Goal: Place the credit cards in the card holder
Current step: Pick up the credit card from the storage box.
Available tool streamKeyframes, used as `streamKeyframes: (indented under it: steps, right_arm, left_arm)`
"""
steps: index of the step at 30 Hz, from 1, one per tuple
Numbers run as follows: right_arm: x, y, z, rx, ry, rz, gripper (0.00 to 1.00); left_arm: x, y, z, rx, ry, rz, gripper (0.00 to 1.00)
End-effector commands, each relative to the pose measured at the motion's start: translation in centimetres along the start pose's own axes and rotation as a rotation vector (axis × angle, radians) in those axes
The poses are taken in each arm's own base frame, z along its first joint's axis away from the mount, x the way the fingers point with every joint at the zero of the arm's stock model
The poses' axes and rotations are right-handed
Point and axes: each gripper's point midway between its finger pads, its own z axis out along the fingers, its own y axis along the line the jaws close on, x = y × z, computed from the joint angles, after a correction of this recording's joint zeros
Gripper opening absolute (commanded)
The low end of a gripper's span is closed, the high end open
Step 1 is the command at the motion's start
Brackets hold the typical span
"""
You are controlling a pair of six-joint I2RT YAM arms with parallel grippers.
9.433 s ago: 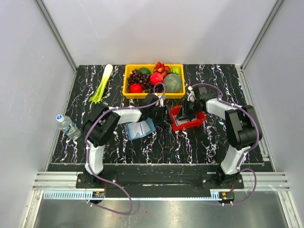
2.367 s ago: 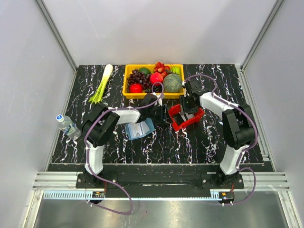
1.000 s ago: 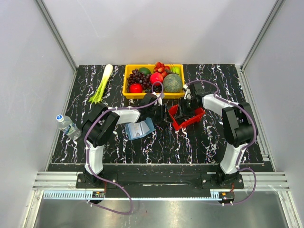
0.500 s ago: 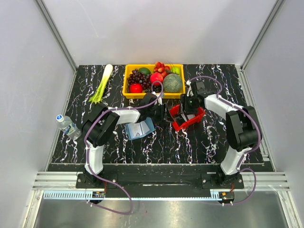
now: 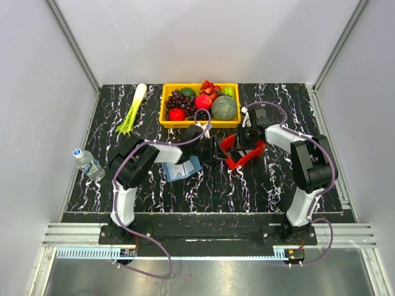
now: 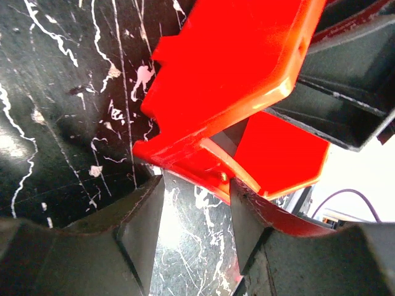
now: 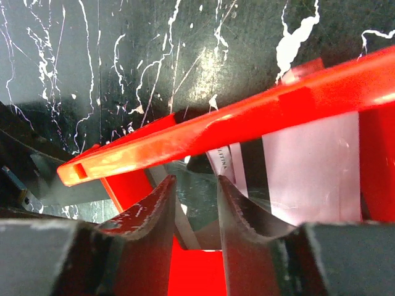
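The red tray [image 5: 242, 158] stands tilted between both arms. In the right wrist view its rim [image 7: 247, 117] crosses above my right gripper [image 7: 195, 179], which reaches inside with jaws a little apart. A dark credit card [image 7: 199, 198] shows in the gap, and white credit cards [image 7: 308, 166] lie to the right. My left gripper [image 6: 197, 185] is open, with bare table between its fingers. Its fingertips meet the tray's lower edge [image 6: 185, 163], and the tray's underside [image 6: 228, 80] faces this camera. The blue card holder [image 5: 183, 168] lies open on the table left of the tray, under the left arm.
A yellow bin of fruit [image 5: 199, 123] stands just behind both grippers. A leek [image 5: 133, 108] lies at the back left and a water bottle [image 5: 88, 163] at the left edge. Dark marbled table extends in front of the tray.
The right gripper shifted a little at the tray's far side, with slightly wider jaws. The tray stays tilted, and the left gripper has barely moved.
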Motion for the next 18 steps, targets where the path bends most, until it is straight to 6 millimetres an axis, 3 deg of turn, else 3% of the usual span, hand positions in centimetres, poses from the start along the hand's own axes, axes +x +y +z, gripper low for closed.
streamKeyframes:
  steps: [1,4,13,17,18]
  right_arm:
    - [1.6,2.5,0.0,-0.121,0.053,0.007,0.34]
    - [1.0,3.4,-0.7,-0.157,0.038,0.008,0.28]
    - [0.1,4.6,-2.8,-0.184,-0.012,-0.015,0.23]
    - [-0.8,2.0,-2.5,-0.032,-0.065,-0.009,0.35]
    - [-1.4,1.1,-2.4,0.022,-0.089,-0.016,0.42]
  left_arm:
    - [-0.8,-1.0,1.0,0.039,-0.041,0.022,0.49]
    - [-0.8,-0.9,1.0,0.033,-0.038,0.023,0.49]
    - [-1.0,-1.0,0.8,0.026,-0.038,0.026,0.48]
    - [-0.9,-1.0,0.8,0.023,-0.037,0.026,0.48]
    - [-0.8,-0.9,0.7,0.021,-0.035,0.026,0.48]
